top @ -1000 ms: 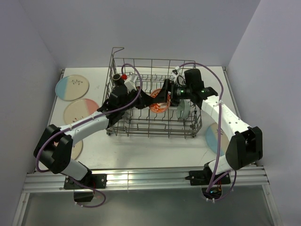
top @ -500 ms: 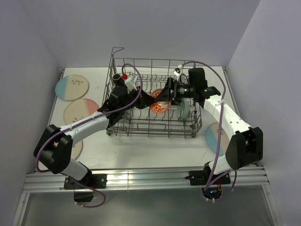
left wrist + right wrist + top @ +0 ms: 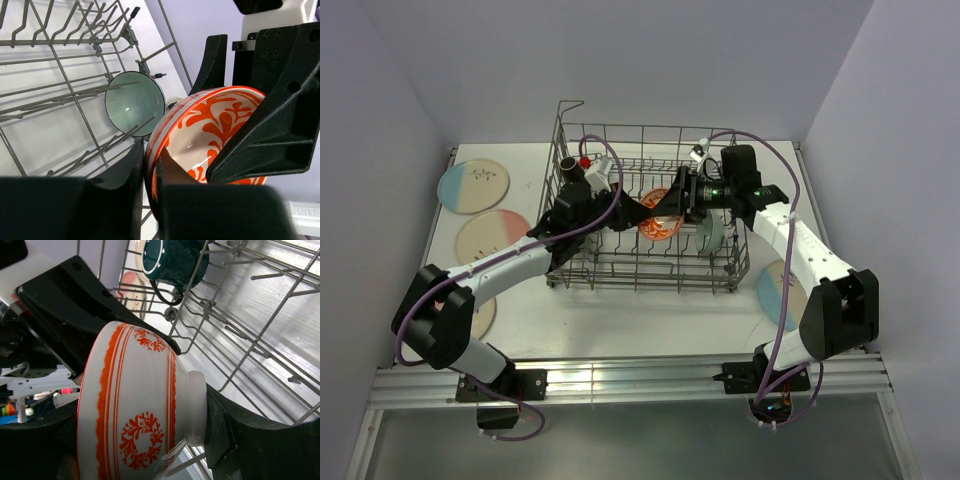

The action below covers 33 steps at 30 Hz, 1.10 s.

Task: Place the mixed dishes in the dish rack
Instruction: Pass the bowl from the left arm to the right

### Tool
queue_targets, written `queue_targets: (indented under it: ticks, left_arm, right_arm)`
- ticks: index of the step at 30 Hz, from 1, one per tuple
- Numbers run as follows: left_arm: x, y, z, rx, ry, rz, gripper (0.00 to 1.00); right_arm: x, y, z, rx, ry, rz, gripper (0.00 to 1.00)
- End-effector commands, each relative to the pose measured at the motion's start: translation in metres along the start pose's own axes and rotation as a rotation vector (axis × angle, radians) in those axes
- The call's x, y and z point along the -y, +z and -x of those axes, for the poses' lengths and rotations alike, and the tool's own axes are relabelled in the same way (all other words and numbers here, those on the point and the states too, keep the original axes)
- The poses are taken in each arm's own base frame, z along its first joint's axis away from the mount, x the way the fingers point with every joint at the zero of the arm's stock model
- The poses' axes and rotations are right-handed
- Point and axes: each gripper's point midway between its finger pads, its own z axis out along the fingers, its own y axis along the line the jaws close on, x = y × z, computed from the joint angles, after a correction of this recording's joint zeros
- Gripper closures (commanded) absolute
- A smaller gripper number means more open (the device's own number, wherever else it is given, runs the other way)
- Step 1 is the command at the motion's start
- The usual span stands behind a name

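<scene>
Fingers [image 3: 117,200] of the left gripper [image 3: 150,167], held above the grey wire dish rack [image 3: 650,272], are nearly closed, pinching the rim of the orange-red bowl [image 3: 210,125], which is tipped on edge. Right gripper [image 3: 668,205] fingers [image 3: 225,440] straddle the same bowl widely, one touching its foot; whether they clamp it is unclear. A pale green bowl [image 3: 135,102] and a teal mug [image 3: 172,260] sit in the rack.

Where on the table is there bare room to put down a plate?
Bare: the table strip between the dish rack and the arm bases. Crowded: left of the rack, three plates; right of it, one plate under the right arm.
</scene>
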Motion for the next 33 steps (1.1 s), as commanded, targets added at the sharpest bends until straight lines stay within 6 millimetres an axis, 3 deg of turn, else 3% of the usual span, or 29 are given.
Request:
queue_targets:
  ticks: [1, 5, 21, 30, 32, 33]
  left_arm:
    - [0.026, 0.0, 0.015, 0.039, 0.017, -0.08, 0.77]
    - [0.025, -0.001, 0.016, 0.043, 0.012, -0.071, 0.58]
    - [0.03, -0.013, 0.026, 0.076, 0.039, -0.065, 0.43]
    - [0.028, -0.022, 0.027, 0.079, 0.051, -0.06, 0.43]
    - [0.026, -0.021, 0.024, 0.074, 0.043, -0.061, 0.45]
    - [0.025, -0.021, 0.023, 0.071, 0.039, -0.063, 0.52]
  right_arm:
    - [-0.039, -0.015, 0.012, 0.041, -0.073, 0.122, 0.64]
    - [-0.036, -0.017, 0.015, 0.05, -0.07, 0.118, 0.66]
    - [-0.026, -0.021, 0.022, 0.07, -0.068, 0.094, 0.69]
    - [-0.021, -0.022, 0.024, 0.077, -0.079, 0.079, 0.69]
    - [-0.022, -0.022, 0.024, 0.077, -0.081, 0.083, 0.68]
    - [-0.022, -0.023, 0.024, 0.078, -0.079, 0.084, 0.68]
